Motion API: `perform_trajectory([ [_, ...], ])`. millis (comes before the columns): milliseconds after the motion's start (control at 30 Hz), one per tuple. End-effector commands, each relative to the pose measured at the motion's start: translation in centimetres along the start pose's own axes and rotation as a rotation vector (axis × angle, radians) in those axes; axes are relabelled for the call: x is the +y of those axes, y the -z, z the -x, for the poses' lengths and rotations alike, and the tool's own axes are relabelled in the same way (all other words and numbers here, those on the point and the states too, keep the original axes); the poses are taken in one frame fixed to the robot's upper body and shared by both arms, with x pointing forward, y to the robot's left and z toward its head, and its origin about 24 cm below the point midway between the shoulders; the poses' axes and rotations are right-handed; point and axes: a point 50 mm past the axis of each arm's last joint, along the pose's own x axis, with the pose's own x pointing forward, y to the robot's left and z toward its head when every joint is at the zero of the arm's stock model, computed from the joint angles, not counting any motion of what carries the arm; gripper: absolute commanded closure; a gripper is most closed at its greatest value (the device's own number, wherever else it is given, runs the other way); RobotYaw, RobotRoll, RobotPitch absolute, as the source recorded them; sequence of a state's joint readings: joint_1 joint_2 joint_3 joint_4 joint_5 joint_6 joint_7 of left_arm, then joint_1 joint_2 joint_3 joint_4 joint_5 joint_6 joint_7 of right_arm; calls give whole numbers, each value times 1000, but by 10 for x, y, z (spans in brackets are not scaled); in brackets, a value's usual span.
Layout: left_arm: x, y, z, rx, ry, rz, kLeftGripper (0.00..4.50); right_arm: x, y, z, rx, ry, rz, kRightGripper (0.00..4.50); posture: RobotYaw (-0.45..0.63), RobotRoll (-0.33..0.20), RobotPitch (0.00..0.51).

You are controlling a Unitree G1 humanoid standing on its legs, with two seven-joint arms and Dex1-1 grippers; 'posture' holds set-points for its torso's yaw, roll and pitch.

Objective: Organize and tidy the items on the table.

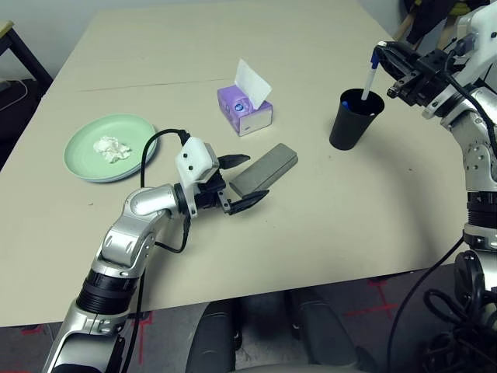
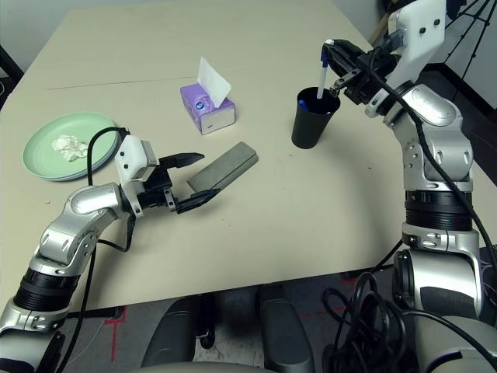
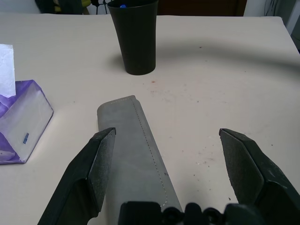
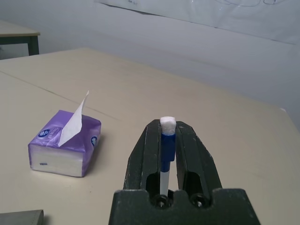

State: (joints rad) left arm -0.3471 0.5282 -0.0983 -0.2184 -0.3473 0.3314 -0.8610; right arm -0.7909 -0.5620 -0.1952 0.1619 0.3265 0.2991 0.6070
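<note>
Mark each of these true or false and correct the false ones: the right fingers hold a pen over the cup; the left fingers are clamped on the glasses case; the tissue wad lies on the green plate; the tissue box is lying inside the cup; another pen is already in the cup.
1. The right gripper holds a pen over the black cup. True.
2. The left gripper is clamped on the grey glasses case. False: its fingers stand open on either side of the case's near end.
3. The tissue wad lies on the green plate. True.
4. The purple tissue box lies inside the cup. False: it stands on the table, apart from the cup.
5. Something blue-tipped already sits in the cup. True.
</note>
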Motion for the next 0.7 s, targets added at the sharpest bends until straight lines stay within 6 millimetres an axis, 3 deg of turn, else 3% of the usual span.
perform_trajectory([
  [33, -2, 1, 1, 14, 7, -3, 0, -1, 9, 2, 40, 16, 16, 4196, -89, 0, 142],
  [400, -4, 2, 1, 15, 11, 3, 0, -3, 25, 8, 119, 61, 30, 4197, -96, 0, 151],
  [433, -3, 3, 1, 15, 11, 3, 0, -3, 25, 8, 121, 62, 30, 3461, -96, 0, 151],
  [700, -3, 5, 2, 17, 7, 3, 0, -3, 24, 7, 124, 53, 35, 561, -96, 0, 151],
])
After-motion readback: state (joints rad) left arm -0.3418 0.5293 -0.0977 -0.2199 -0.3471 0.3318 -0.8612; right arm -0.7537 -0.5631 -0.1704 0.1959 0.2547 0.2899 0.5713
